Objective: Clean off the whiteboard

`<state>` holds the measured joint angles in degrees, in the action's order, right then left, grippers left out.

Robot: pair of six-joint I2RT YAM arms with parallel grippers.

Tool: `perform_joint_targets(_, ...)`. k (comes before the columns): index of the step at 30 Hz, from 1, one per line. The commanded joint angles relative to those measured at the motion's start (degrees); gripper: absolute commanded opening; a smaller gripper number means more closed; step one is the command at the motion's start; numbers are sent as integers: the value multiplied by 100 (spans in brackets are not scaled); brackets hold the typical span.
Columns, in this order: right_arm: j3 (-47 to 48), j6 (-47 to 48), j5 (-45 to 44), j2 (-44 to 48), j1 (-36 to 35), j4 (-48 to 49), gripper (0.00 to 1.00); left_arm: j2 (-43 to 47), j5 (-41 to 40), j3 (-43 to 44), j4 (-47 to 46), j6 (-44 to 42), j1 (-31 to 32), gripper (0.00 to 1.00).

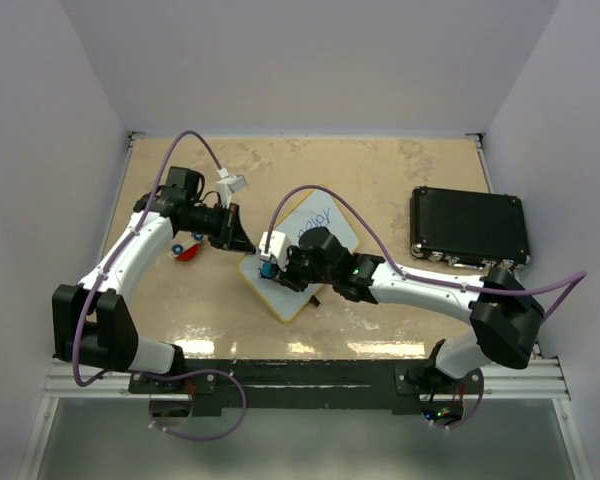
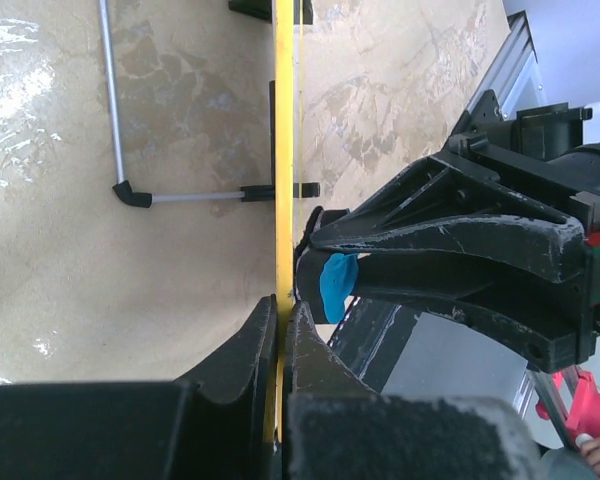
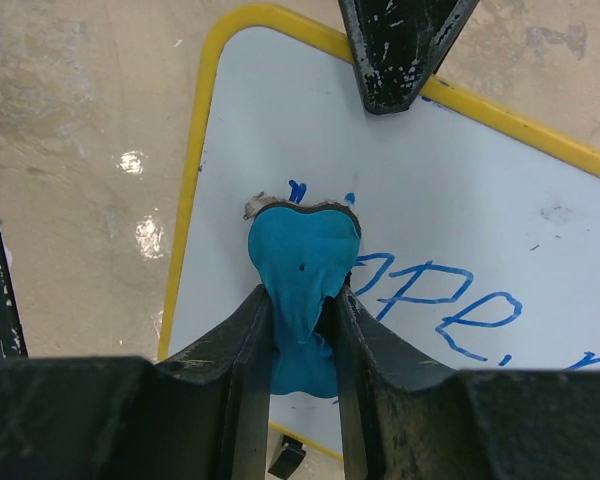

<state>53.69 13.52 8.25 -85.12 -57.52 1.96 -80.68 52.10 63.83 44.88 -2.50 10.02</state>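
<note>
Right wrist view: the right pincer (image 3: 302,305) is pinching a blue eraser (image 3: 302,245), pressing it onto the whiteboard (image 3: 480,190) just ahead; the left pincer (image 2: 281,320) is clamping the yellow frame (image 2: 283,150), holding it up off the table (image 3: 80,150).

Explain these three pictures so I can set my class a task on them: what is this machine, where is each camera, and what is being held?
Two robot arms are bolted to a table. The wide picture looks down from above; the other two come from a camera on each wrist. The left claw pinches the yellow frame of the whiteboard. The right claw holds a blue wiping pad at its blue writing. A black case lies on the table's right side.
</note>
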Motion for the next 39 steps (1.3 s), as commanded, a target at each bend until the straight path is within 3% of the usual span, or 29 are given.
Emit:
perform_joint_targets(1, 98, -139, -324, 206, -14, 95, 0, 88, 240, -134, -120, 153, 17, 0)
perform_joint_targets(7, 212, -358, -386, 259, -23, 33, 0, 316, 152, -345, -409, 890, 17, 0)
perform_joint_targets(13, 309, -368, -254, 285, -23, -63, 0, 545, 64, -670, -1314, 2032, 123, 0)
perform_joint_targets(17, 213, -298, -70, 540, -5, -380, 0, 501, -6, -644, -1264, 1930, 220, 0)
perform_joint_targets(21, -7, -218, 97, 909, 21, -494, 0, 221, 142, -452, -798, 1324, 220, 33)
perform_joint_targets(25, -157, -113, 159, 1085, 47, -547, 0, -201, 117, -12, -340, 673, 220, 41)
perform_joint_targets(29, -210, -16, 168, 1094, 48, -609, 0, -465, 73, 366, -375, 611, 228, 42)
perform_joint_targets(39, -219, -139, 265, 1068, 153, -688, 0, -835, -173, 683, -735, 874, 676, 31)
